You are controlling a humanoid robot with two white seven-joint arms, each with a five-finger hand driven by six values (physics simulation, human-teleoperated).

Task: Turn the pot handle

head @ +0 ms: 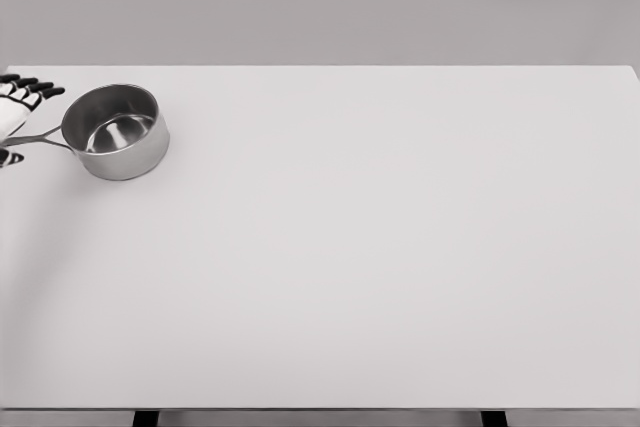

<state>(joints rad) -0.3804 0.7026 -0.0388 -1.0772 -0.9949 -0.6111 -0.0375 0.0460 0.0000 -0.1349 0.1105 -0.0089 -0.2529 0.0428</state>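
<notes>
- The pot [116,131] sits way out at the table's [380,267] far-left corner, roughly ten o'clock from the table's centre, upright on the white surface.
- Its handle [35,138] points to nine o'clock, running straight off toward the picture's left edge.
- The left hand [20,112] is right there at that edge, around the handle's outer end: dark-tipped fingers [32,90] fan out above the handle and another tip shows just below it.
- Is it gripping? I cannot tell; the fingers look spread and straddle the handle, but much of the hand is cut off.
- The right hand is nowhere in view.
- For a clean turn, I'd say the fingers need to wrap firmly on the handle's end, then sweep it in an arc so the pot pivots about its own base.
- Keep the push level; lifting or pressing down on that long lever could tip the pot.
- Inside the pot: nothing, just bare shiny metal and a reflective bottom.
</notes>
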